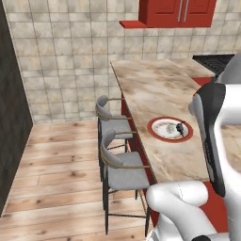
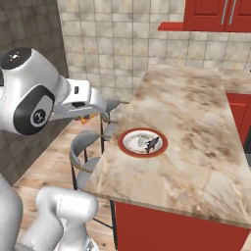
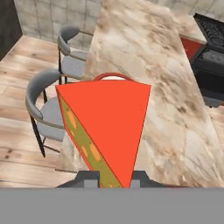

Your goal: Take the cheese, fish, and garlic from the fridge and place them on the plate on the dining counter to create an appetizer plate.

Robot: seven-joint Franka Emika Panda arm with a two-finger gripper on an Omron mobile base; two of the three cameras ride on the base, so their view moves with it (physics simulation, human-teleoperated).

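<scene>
My gripper (image 3: 111, 180) is shut on the cheese (image 3: 109, 118), an orange wedge with a yellow holed side that rises large between the fingertips (image 3: 89, 179). From the right base, the gripper (image 2: 88, 116) hangs over the stools, left of the dining counter (image 2: 196, 127), with a bit of the cheese (image 2: 87, 118) showing under the hand. The red-rimmed plate (image 1: 153, 128) (image 2: 122, 142) lies near the counter's edge and holds the off-white garlic (image 1: 169, 127) (image 2: 141, 140) and the dark fish (image 1: 180, 128) (image 2: 153, 143). Behind the wedge, only the plate's rim (image 3: 113, 76) shows.
Two grey stools (image 1: 115, 123) (image 1: 126, 170) stand along the counter's left side over a wooden floor. A dark wall (image 1: 12, 117) runs along the far left. A black stove (image 3: 210, 48) sits beyond the counter's right edge, and red cabinets (image 1: 176, 12) hang on the tiled wall.
</scene>
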